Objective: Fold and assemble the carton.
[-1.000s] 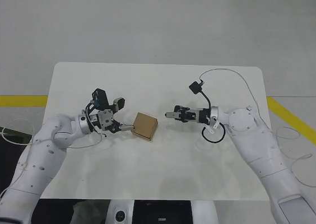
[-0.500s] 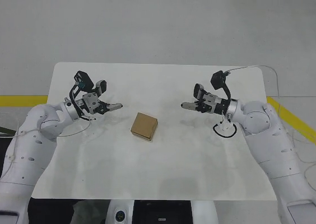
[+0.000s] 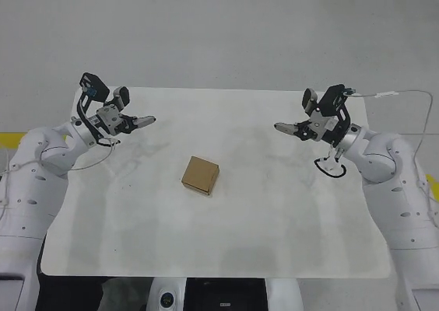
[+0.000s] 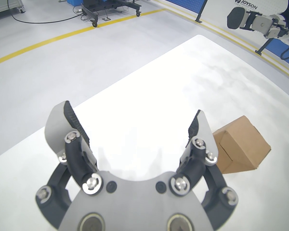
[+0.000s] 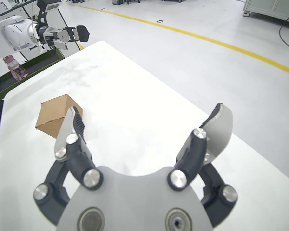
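I held my left gripper (image 4: pixel 133 111) and right gripper (image 5: pixel 147 108) wide, empty, well apart from the carton (image 3: pixel 201 176); it sat closed on the table (image 3: pixel 282 233), assembled I judged, needing no grip

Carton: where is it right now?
In the top view the carton sits near the middle of the table, between the left hand and the right hand, touching neither.

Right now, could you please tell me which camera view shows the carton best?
The top view: the carton lies whole and unblocked. The left wrist view shows it closer, with its end-flap seams, but the left gripper hides one edge. In the right wrist view the right gripper covers one corner.
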Controlling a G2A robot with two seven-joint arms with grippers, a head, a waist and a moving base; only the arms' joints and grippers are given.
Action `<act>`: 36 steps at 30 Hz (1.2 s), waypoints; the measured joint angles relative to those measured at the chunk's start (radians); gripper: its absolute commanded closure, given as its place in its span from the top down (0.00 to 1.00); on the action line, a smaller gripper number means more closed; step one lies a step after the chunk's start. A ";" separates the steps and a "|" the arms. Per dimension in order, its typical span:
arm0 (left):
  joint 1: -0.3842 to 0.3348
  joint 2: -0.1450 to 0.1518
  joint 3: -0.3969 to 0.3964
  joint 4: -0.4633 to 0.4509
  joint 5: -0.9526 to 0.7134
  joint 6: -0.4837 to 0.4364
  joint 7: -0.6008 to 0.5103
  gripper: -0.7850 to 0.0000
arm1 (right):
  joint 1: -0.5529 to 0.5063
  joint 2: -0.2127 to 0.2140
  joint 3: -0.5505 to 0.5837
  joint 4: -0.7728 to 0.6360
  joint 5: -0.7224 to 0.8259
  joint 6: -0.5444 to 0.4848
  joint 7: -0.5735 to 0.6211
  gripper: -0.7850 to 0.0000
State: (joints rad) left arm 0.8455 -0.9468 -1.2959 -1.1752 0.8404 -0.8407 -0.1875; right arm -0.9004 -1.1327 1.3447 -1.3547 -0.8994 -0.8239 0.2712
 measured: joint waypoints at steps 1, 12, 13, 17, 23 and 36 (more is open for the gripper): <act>-0.007 -0.001 0.002 0.005 -0.004 0.000 -0.006 1.00 | 0.003 0.001 0.004 0.000 -0.016 0.005 -0.017 1.00; -0.040 -0.001 -0.006 0.032 -0.032 0.016 -0.018 1.00 | 0.011 0.006 0.029 -0.007 -0.120 0.051 -0.176 1.00; -0.040 -0.001 -0.007 0.031 -0.033 0.016 -0.018 1.00 | 0.011 0.006 0.029 -0.007 -0.120 0.051 -0.175 1.00; -0.040 -0.001 -0.007 0.031 -0.033 0.016 -0.018 1.00 | 0.011 0.006 0.028 -0.006 -0.119 0.051 -0.173 1.00; -0.040 -0.001 -0.007 0.031 -0.032 0.016 -0.018 1.00 | 0.011 0.006 0.028 -0.006 -0.119 0.051 -0.173 1.00; -0.040 -0.001 -0.007 0.031 -0.032 0.016 -0.018 1.00 | 0.011 0.006 0.028 -0.006 -0.119 0.051 -0.173 1.00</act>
State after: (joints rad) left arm 0.8057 -0.9479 -1.3026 -1.1442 0.8081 -0.8245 -0.2056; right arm -0.8894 -1.1266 1.3731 -1.3611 -1.0186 -0.7733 0.0978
